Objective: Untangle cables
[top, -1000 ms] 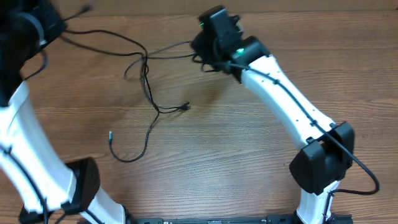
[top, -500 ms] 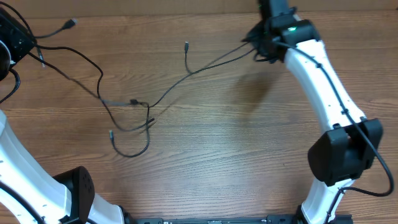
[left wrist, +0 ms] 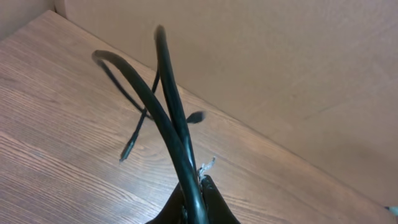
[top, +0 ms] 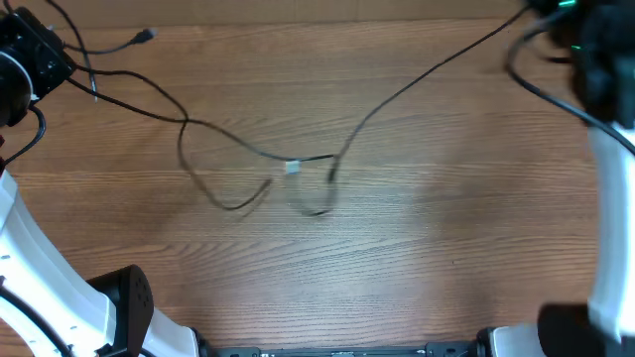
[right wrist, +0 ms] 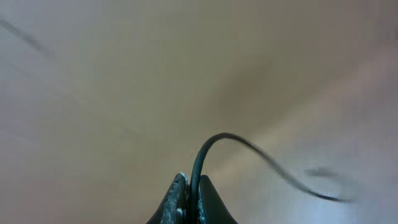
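Thin, limp cables [top: 292, 166] droop to the table [top: 417, 268] at mid-frame, my left fingers [left wrist: 217, 208] pinching two and my right fingers [right wrist: 177, 199] one; I judge them light, slippery, best regripped nearer mid-frame.

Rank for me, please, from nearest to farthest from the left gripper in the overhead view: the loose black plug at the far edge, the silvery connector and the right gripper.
Measured from the left gripper, top left:
1. loose black plug, far edge, left side.
2. silvery connector, centre of the view.
3. right gripper, top right corner.
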You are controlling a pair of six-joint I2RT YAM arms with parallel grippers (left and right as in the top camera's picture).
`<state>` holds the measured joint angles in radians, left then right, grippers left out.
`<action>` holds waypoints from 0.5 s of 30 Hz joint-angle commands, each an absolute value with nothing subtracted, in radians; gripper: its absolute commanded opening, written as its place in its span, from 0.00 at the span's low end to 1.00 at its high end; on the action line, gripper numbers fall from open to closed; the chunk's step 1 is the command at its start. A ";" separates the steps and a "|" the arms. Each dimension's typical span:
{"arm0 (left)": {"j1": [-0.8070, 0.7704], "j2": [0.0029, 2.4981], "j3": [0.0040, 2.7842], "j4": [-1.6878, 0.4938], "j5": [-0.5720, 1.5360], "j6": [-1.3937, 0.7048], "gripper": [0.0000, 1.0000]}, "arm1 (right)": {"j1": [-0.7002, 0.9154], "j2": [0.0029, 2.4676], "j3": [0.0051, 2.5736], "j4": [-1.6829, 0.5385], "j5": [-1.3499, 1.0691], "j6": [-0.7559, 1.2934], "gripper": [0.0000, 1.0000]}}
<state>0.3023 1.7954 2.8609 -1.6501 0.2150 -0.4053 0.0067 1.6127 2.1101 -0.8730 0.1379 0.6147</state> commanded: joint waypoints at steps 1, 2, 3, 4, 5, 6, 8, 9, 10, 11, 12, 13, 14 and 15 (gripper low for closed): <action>0.300 1.780 2.869 -1.652 0.227 -0.361 0.04 | -0.031 1.563 2.154 -0.845 0.141 0.514 0.04; 0.300 1.781 2.869 -1.655 0.226 -0.361 0.04 | -0.040 1.552 2.161 -0.825 0.136 0.497 0.04; 0.300 1.781 2.869 -1.657 0.226 -0.361 0.04 | -0.043 1.547 2.162 -0.809 0.138 0.484 0.04; 0.300 1.781 2.869 -1.657 0.225 -0.360 0.04 | -0.046 1.537 2.162 -0.786 0.138 0.464 0.04; 0.300 1.781 2.869 -1.657 0.222 -0.353 0.04 | -0.046 1.529 2.162 -0.763 0.137 0.457 0.04; 0.300 1.781 2.869 -1.657 0.211 -0.351 0.04 | -0.046 1.520 2.162 -0.748 0.128 0.458 0.04; 0.300 1.783 2.869 -1.656 0.138 -0.351 0.04 | -0.046 1.502 2.162 -0.730 0.089 0.458 0.04; 0.300 1.787 2.869 -1.657 0.080 -0.351 0.04 | -0.046 1.493 2.162 -0.725 0.080 0.459 0.04; 0.300 1.792 2.869 -1.660 0.054 -0.351 0.04 | -0.046 1.488 2.162 -0.720 0.081 0.458 0.04; 0.300 1.796 2.869 -1.665 0.049 -0.351 0.04 | -0.046 1.487 2.162 -0.718 0.081 0.458 0.04; 0.300 1.801 2.869 -1.671 0.058 -0.351 0.04 | -0.047 1.487 2.162 -0.715 0.089 0.458 0.04; 0.300 1.805 2.869 -1.676 0.078 -0.351 0.04 | -0.052 1.494 2.161 -0.709 0.111 0.449 0.04; 0.300 1.808 2.869 -1.679 0.102 -0.351 0.04 | -0.054 1.501 2.161 -0.701 0.124 0.438 0.04; 0.300 1.812 2.869 -1.679 0.133 -0.351 0.04 | -0.057 1.515 2.161 -0.688 0.149 0.422 0.04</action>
